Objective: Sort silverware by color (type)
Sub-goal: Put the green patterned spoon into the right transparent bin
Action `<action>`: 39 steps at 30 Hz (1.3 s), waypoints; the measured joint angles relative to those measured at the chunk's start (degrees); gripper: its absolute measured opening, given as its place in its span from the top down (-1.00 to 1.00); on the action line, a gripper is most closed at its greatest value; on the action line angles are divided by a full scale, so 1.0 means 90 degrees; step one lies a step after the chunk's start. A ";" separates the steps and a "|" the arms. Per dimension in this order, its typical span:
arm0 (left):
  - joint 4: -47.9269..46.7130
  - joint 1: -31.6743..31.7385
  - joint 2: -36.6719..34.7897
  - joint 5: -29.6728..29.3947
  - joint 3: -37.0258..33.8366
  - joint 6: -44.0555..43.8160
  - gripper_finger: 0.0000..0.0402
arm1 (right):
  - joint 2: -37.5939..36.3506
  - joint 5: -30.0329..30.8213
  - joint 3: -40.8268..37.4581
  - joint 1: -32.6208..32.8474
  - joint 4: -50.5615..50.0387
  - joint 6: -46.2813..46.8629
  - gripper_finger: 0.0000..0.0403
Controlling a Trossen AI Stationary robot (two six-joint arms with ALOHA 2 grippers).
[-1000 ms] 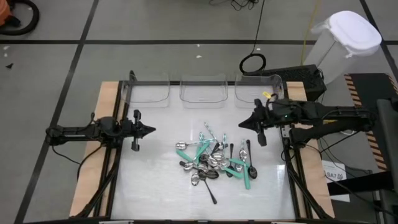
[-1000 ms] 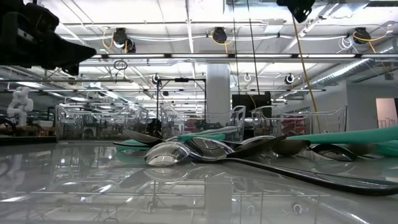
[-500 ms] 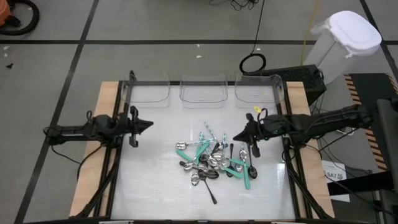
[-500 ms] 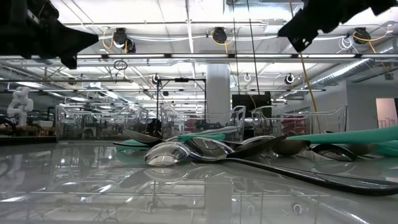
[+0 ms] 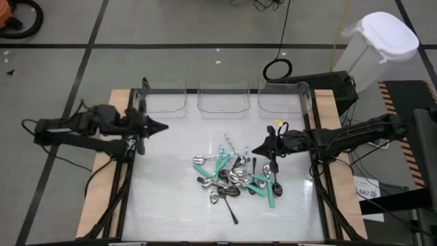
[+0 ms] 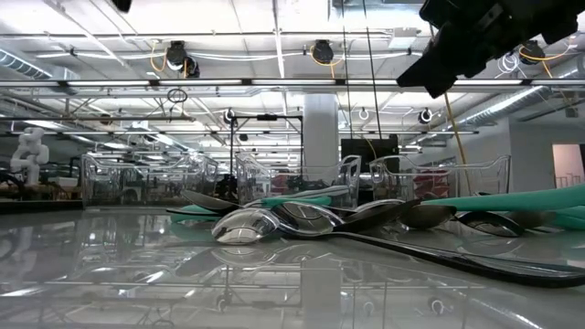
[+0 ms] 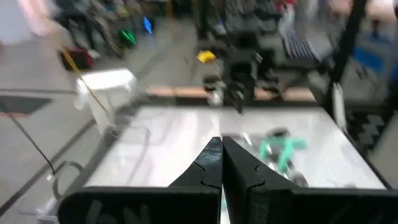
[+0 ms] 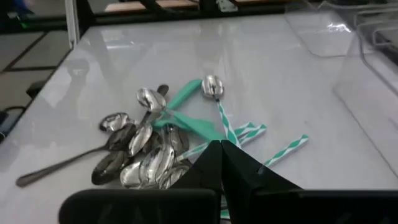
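The spoons (image 5: 235,176) lie in a messy pile pointing every way, and both the left end effector (image 5: 162,126) and the right end effector (image 5: 255,151) are pinched closed, holding nothing.

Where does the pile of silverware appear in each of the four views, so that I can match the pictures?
High view: the pile of silverware lies at the table's middle, nearer the right gripper.
Low view: it spreads from the centre to the right edge.
Left wrist view: blurred, beyond the shut fingertips.
Right wrist view: just beyond the shut fingertips.
Shared landmark: the teal-green handles.
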 joint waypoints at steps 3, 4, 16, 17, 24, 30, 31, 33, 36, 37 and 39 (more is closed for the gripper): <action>-0.0421 -0.0380 0.0755 -0.0012 0.0405 0.0030 1.00 | 0.0194 -0.0002 0.0000 0.0002 0.0000 -0.0003 1.00; -0.0430 -0.0531 0.0968 -0.0098 0.0408 0.0048 1.00 | 0.0262 -0.0002 -0.0001 0.0002 0.0003 0.0007 1.00; 0.2363 -0.1684 0.2519 -0.1163 -0.1211 -0.0050 1.00 | 0.0952 -0.0002 -0.0005 0.0002 0.0659 0.0089 1.00; 0.2672 -0.1674 0.2563 -0.1218 -0.1407 -0.0032 1.00 | 0.1007 -0.0002 -0.0005 0.0002 0.0725 0.0089 1.00; 0.3761 -0.1143 0.2548 -0.1391 -0.2227 -0.0186 1.00 | 0.1679 0.0168 0.0018 -0.0024 0.1579 0.0196 0.88; 0.3897 -0.0913 0.2743 -0.1344 -0.2225 -0.0335 1.00 | 0.2415 0.0150 0.0571 -0.0243 0.1395 0.0017 0.54; 0.3949 -0.0910 0.2784 -0.1344 -0.2225 -0.0335 1.00 | 0.2563 0.0147 0.0752 -0.0277 0.1266 -0.0105 0.48; 0.4148 -0.0915 0.2900 -0.1339 -0.2223 -0.0330 1.00 | 0.2827 0.0144 0.1125 -0.0365 0.0854 -0.0377 0.35; 0.4228 -0.0918 0.3067 -0.1313 -0.2226 -0.0285 1.00 | 0.3238 0.0121 0.1719 -0.0533 0.0209 -0.0741 0.16; 0.4299 -0.0925 0.3121 -0.1285 -0.2226 -0.0251 1.00 | 0.3355 0.0120 0.1859 -0.0585 -0.0001 -0.0826 0.10; 0.4374 -0.0925 0.3206 -0.1268 -0.2204 -0.0219 1.00 | 0.3569 -0.0025 0.2083 -0.0678 -0.0271 -0.0949 -0.01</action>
